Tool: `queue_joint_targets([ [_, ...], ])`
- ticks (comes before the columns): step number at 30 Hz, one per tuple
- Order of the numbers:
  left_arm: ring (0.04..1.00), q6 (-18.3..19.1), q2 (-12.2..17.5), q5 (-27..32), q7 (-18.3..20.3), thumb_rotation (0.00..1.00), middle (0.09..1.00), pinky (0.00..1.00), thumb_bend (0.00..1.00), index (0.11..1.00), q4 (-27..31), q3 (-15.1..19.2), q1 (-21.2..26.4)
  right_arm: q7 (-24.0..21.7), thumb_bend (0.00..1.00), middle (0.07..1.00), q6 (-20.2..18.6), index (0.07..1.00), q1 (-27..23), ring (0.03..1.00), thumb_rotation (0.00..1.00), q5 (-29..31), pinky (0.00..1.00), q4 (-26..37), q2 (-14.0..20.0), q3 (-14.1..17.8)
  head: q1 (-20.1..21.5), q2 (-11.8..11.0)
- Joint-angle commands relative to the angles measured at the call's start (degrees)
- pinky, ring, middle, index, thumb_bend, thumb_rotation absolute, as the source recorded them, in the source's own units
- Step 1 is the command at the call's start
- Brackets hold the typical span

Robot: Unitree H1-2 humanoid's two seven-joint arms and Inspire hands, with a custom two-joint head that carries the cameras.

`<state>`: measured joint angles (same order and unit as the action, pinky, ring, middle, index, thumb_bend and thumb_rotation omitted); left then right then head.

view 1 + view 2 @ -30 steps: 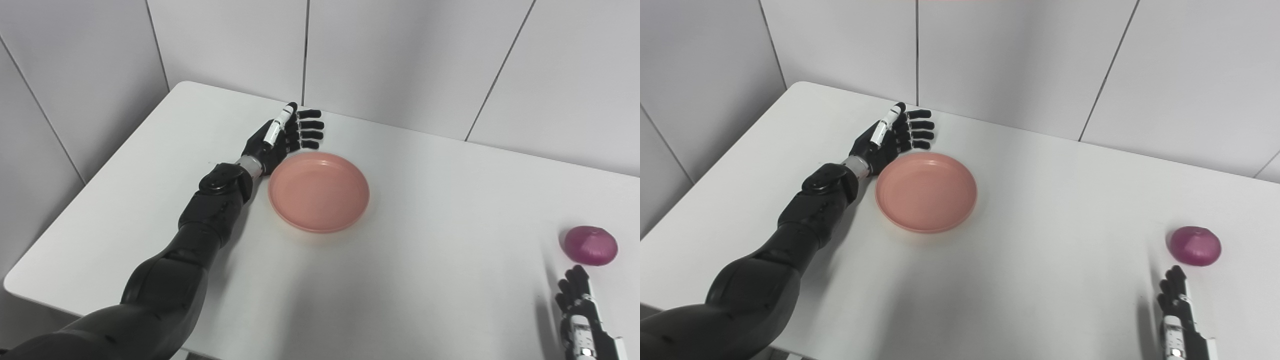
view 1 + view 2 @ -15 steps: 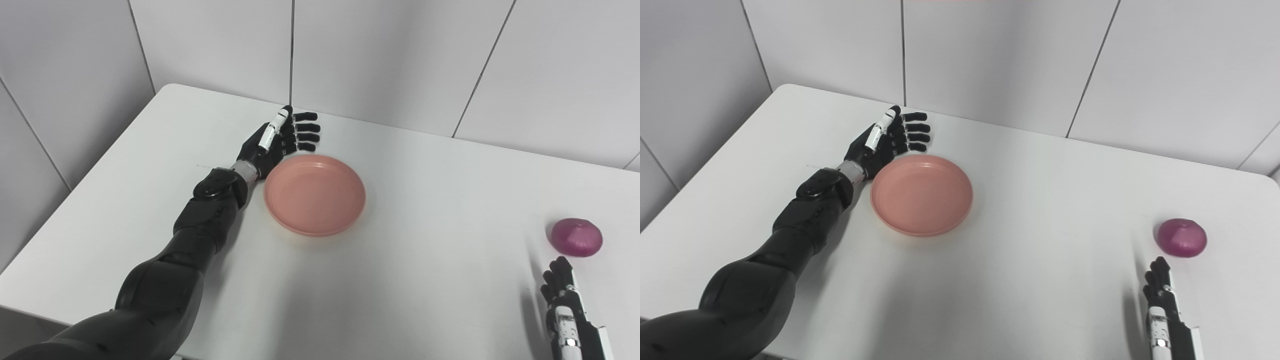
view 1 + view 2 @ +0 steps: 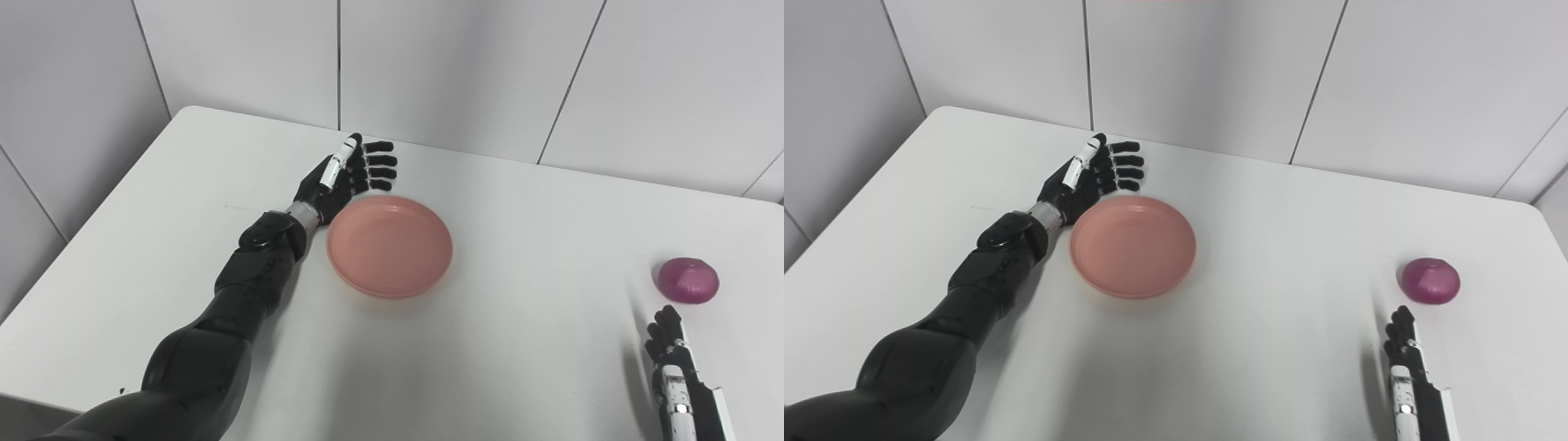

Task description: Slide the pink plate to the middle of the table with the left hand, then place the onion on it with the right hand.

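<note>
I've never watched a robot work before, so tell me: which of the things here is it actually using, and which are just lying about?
Part of the job:
- pink plate, empty, left of the table's middle
- onion, lying on the table far right
- left hand, open, at the plate's far left rim
- right hand, near the onion, not touching it

Just lying about:
- nothing else; only the white table under it all

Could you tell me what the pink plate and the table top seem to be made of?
The plate looks like moulded plastic: even matte pink with soft highlights along the rim. The table top looks like smooth white laminate with rounded corners, though the pictures cannot confirm that.
</note>
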<state>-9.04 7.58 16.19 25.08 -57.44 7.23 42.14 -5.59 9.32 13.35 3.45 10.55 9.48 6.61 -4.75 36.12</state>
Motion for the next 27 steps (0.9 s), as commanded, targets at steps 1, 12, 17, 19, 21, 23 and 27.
queue_joint_targets([
  [1,0.643,1.5,-0.5,0.0,1.2,1.0,0.663,0.6,0.37,0.649,0.6,-0.5,1.1,0.2,0.06,1.0,2.5,1.0,-0.5,1.0,1.0,0.1,1.0,0.0,0.1,0.0,0.1,0.0],
  [12,0.656,3.5,-2.2,-1.4,-0.3,1.0,0.675,0.62,0.37,0.662,4.3,-2.6,0.1,0.8,0.13,0.991,2.8,0.984,-0.7,0.984,1.0,-0.5,1.0,-1.0,-0.6,-0.2,2.5,0.6],
  [17,0.653,5.2,-3.5,-1.2,-0.4,1.0,0.67,0.61,0.36,0.657,5.9,-2.8,-0.2,1.2,0.16,0.977,2.8,0.971,-0.6,0.968,1.0,-0.6,1.0,-1.0,-1.0,-0.5,3.8,0.9],
  [19,0.654,5.6,-3.8,-1.6,-0.6,1.0,0.671,0.62,0.35,0.659,6.5,-3.0,-0.3,1.2,0.16,0.972,3.1,0.968,-0.7,0.963,1.0,-0.6,1.0,-1.3,-1.0,-0.6,4.3,1.0],
  [21,0.653,5.7,-4.1,-2.1,-0.7,1.0,0.672,0.62,0.35,0.659,7.0,-3.3,-0.5,1.3,0.17,0.969,3.2,0.964,-0.7,0.96,1.0,-0.5,1.0,-1.5,-1.2,-0.6,5.0,1.2],
  [23,0.655,5.7,-4.3,-2.4,-0.6,1.0,0.673,0.62,0.35,0.658,7.4,-3.7,-0.6,1.4,0.17,0.965,3.2,0.959,-0.8,0.958,1.0,-0.4,1.0,-1.6,-1.3,-0.6,5.8,1.3],
  [27,0.657,6.0,-4.7,-2.6,-0.5,1.0,0.674,0.62,0.35,0.658,7.8,-4.3,-0.7,1.3,0.19,0.966,3.3,0.957,-0.8,0.962,1.0,-0.3,1.0,-1.9,-1.3,-0.8,6.5,1.5],
])
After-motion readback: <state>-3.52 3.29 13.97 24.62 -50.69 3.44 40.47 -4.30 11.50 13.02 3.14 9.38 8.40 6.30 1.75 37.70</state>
